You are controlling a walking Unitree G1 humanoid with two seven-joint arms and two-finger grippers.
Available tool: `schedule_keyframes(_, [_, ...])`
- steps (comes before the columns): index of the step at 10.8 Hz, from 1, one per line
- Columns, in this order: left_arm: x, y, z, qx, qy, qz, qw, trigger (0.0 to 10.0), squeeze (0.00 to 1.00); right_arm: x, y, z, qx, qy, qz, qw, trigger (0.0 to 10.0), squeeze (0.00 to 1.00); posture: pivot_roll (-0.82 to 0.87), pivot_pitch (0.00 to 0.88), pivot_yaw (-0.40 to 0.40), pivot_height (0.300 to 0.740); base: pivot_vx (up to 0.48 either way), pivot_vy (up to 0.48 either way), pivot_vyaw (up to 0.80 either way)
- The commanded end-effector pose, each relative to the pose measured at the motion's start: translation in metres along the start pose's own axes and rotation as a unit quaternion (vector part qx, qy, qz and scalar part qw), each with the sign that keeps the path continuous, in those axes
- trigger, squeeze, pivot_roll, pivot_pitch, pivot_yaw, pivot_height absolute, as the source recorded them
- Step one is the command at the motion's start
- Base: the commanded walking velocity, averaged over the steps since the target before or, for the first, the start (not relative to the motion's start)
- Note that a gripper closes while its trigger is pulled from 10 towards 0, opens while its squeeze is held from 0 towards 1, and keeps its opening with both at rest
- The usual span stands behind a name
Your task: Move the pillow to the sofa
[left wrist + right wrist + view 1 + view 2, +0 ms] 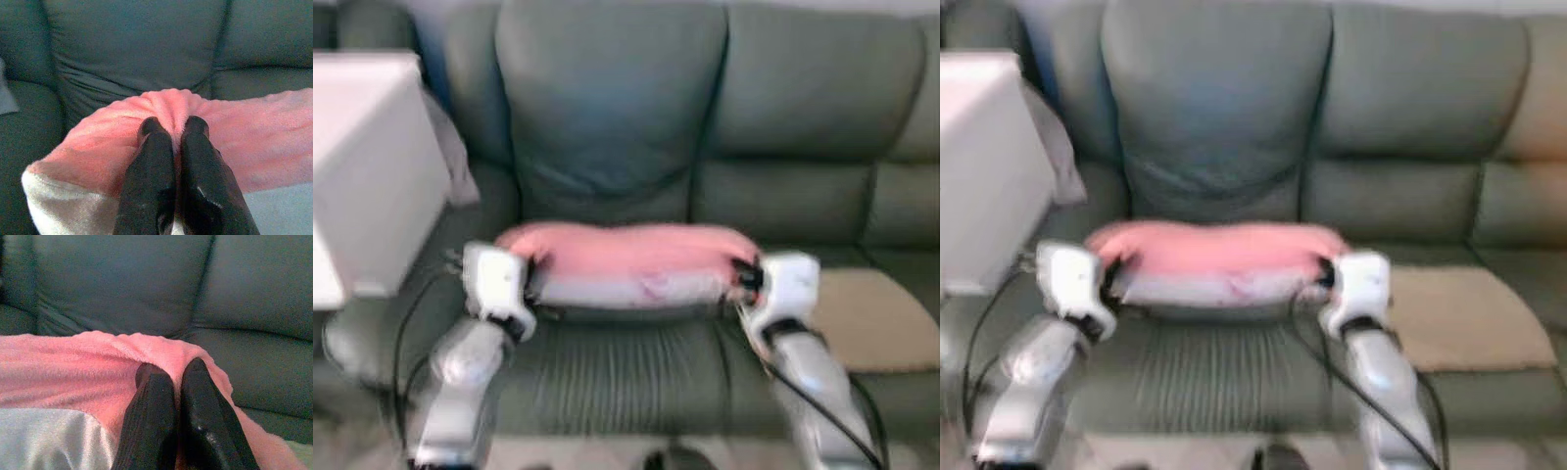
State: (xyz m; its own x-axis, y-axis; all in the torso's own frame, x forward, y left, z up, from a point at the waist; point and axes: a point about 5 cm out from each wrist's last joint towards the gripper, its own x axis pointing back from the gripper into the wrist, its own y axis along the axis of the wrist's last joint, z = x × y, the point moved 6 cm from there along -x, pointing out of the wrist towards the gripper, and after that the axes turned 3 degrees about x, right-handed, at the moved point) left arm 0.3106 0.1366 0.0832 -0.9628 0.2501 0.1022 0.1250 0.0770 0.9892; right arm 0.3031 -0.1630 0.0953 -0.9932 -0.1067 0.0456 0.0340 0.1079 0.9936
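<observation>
A pink pillow [628,253] with a pale grey-white lower face is held level between the two arms, just in front of a grey-green sofa [607,108] and above the front part of its ribbed seat cushion [617,377]; whether its underside touches that cushion cannot be told from the blurred head views. The left hand [172,128] has its two black fingers [151,161] pressed close together, clenched on a puckered fold of pink plush at the pillow's left end, and the fabric bunches up into ridges just ahead of the fingertips. The right hand [172,368] is likewise clenched on the pillow's right end, its fingers nearly touching each other with pink fabric pinched between them. In the head views the white wrist housings sit at either end of the pillow, with the silver forearms reaching up from below and black cables trailing along them. Behind the pillow rise the sofa's back cushions. A tan mat [876,315] lies on the seat to the right of the right arm, and a white box-like object [367,166] stands at the left, beside the sofa's arm.
</observation>
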Motion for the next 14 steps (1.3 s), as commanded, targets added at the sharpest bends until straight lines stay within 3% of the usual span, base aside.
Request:
schedule_keyframes(1, [0.0031,0.003,0.015,-0.013,0.023,-0.001,1.0,10.0,0.0,-0.0028,0.0067,-0.0011,-0.002,-0.008,-0.011,1.0,10.0,0.0,0.02,0.0,-0.046,0.74,0.0,0.0,0.0])
schedule_keyframes(7, [0.007,-0.0032,0.0184,-0.02,0.033,0.009,0.999,10.0,0.0,-0.0025,0.0056,-0.0014,-0.005,-0.011,-0.006,1.0,10.0,0.0,0.02,0.0,-0.05,0.731,0.0,0.0,0.0])
schedule_keyframes(14, [0.0012,-0.0004,0.0197,-0.034,0.041,0.004,0.999,10.0,0.0,-0.0078,0.011,0.0001,-0.015,-0.014,-0.017,1.0,10.0,0.0,0.01,0.0,-0.044,0.597,0.0,0.0,0.0])
